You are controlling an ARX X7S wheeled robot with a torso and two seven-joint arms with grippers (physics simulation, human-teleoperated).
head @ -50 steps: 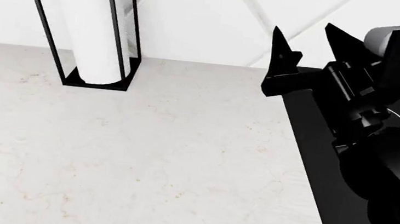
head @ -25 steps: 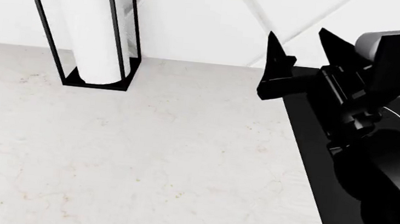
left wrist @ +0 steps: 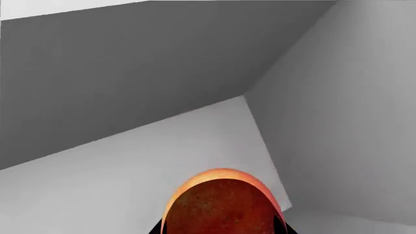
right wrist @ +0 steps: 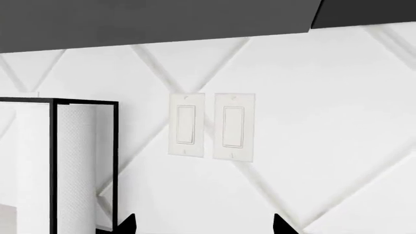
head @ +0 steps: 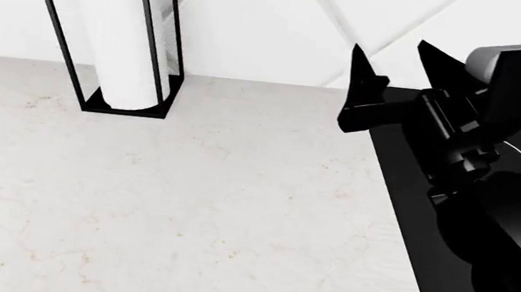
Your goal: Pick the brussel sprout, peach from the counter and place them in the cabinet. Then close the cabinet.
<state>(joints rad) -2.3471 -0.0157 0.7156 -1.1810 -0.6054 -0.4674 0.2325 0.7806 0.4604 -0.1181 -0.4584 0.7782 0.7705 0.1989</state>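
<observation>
In the left wrist view the peach point(left wrist: 221, 202), red with an orange rim, sits between the dark jaws of my left gripper point(left wrist: 221, 230), which is shut on it. Grey walls and a pale floor of the cabinet point(left wrist: 130, 73) surround it. The left gripper lies outside the head view. My right gripper point(head: 397, 69) hangs open and holds nothing, above the line where the white counter point(head: 188, 203) meets the stovetop. Its two fingertips point(right wrist: 126, 223) face the wall. The brussel sprout is out of view.
A black-framed paper towel holder point(head: 122, 39) stands at the counter's back left, and it also shows in the right wrist view point(right wrist: 71, 165). The black stovetop point(head: 408, 203) fills the right side. Two light switches point(right wrist: 211, 126) sit on the white backsplash.
The right gripper has drifted slightly left and down, staying open. The counter looks the same.
</observation>
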